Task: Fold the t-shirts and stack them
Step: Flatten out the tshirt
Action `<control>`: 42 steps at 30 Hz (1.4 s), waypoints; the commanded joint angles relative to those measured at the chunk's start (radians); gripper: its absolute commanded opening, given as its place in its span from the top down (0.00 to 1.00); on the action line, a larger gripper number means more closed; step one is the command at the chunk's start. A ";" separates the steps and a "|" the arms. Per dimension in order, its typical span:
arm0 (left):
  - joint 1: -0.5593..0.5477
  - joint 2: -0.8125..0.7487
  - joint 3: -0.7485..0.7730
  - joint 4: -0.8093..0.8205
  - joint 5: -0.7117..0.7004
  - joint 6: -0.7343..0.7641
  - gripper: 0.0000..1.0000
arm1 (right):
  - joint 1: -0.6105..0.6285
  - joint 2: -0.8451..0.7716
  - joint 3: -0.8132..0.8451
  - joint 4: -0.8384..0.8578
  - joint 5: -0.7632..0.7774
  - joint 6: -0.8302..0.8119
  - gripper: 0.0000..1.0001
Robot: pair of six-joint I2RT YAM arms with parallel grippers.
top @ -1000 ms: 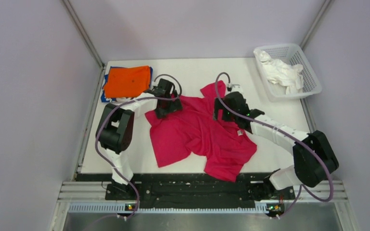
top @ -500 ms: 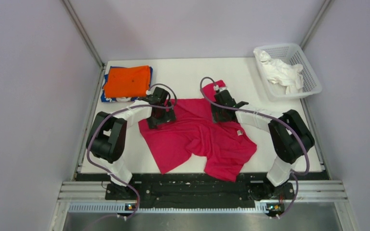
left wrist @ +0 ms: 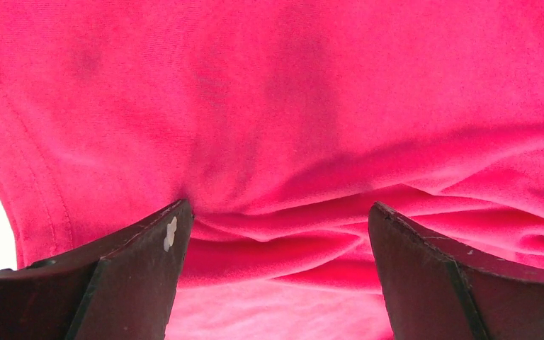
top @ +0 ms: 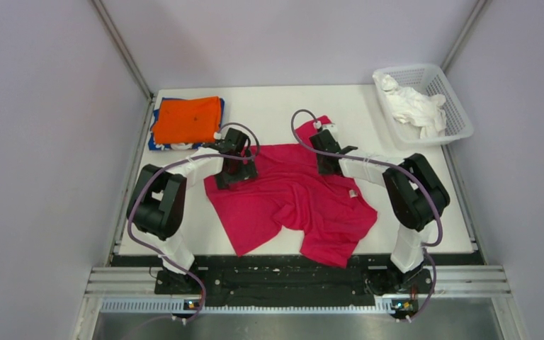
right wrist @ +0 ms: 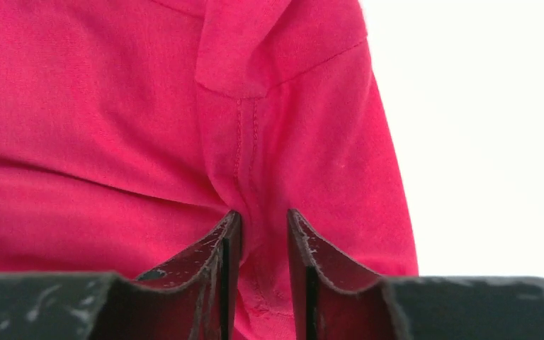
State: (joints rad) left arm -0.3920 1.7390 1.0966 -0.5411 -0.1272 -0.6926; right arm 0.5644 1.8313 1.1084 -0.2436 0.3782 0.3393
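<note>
Crumpled white cloth in mesh basket (far right), magenta t-shirt apart.

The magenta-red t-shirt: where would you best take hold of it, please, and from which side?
At its far edge, from above: the magenta-red t-shirt lies spread on the table, and the raised sleeve seam there gives the right gripper a ridge to pinch.

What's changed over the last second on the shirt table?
The right gripper moved left and slightly farther along the magenta-red t-shirt, and its fingers are closing on a seam ridge near the sleeve. The left gripper, open, shifted slightly left and nearer. The orange t-shirt and the white basket stayed put.
</note>
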 commanded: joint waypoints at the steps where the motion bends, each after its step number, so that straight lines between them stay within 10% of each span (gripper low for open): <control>1: 0.005 -0.037 0.000 -0.003 -0.047 0.013 0.02 | -0.002 -0.020 0.036 0.005 0.134 0.009 0.75; 7: 0.007 -0.033 0.011 -0.008 -0.066 0.019 0.02 | -0.023 -0.012 0.046 0.003 0.133 -0.007 1.00; 26: 0.026 -0.024 0.031 0.011 -0.053 0.052 0.02 | -0.316 0.026 0.118 0.146 0.138 -0.253 1.00; 28: 0.026 -0.020 0.038 0.017 -0.043 0.054 0.02 | -0.342 0.041 0.146 0.164 0.168 -0.283 0.90; 32: 0.025 -0.028 0.047 0.032 -0.017 0.055 0.02 | -0.338 0.011 0.180 0.124 0.144 -0.265 0.35; 42: 0.025 -0.096 0.042 0.037 -0.002 0.035 0.02 | -0.213 -0.240 -0.087 0.154 -0.111 -0.065 0.10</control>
State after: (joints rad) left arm -0.3691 1.7229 1.1168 -0.5297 -0.1356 -0.6518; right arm 0.3122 1.7050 1.1160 -0.1226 0.4286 0.1543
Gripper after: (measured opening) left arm 0.983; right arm 0.854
